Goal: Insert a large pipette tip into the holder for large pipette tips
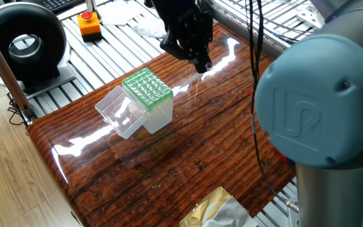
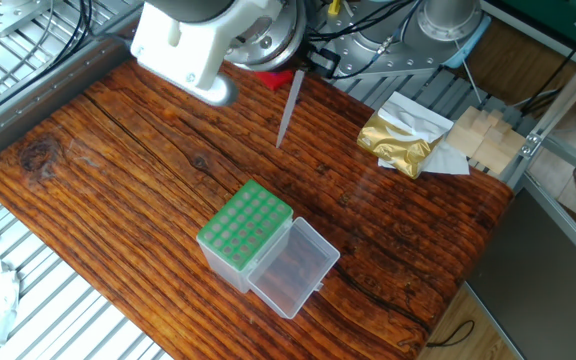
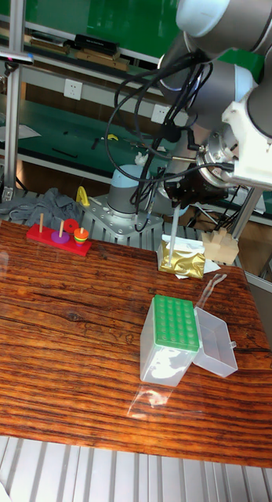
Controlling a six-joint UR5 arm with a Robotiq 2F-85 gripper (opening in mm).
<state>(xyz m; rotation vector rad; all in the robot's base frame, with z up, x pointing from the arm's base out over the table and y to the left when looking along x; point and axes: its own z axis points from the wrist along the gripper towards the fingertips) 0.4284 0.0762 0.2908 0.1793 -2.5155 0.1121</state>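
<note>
My gripper (image 2: 302,70) hangs above the wooden table, shut on the top end of the large pipette tip (image 2: 288,108). The tip is a slender whitish tube that points down, slightly tilted, with its point clear of the table. In the tall fixed view the large pipette tip (image 3: 172,231) hangs from the gripper (image 3: 179,198) above and behind the holder (image 3: 175,323). The holder (image 2: 246,228) is a clear box with a green grid top, and its clear lid (image 2: 296,265) lies open beside it. In one fixed view the gripper (image 1: 201,63) is to the right of the holder (image 1: 147,87).
A gold foil bag (image 2: 400,140) and wooden blocks (image 2: 483,135) lie at the table's far corner. A red peg toy (image 3: 59,235) stands at the back left. Off the table are an orange button box (image 1: 89,24) and a black round device (image 1: 24,41).
</note>
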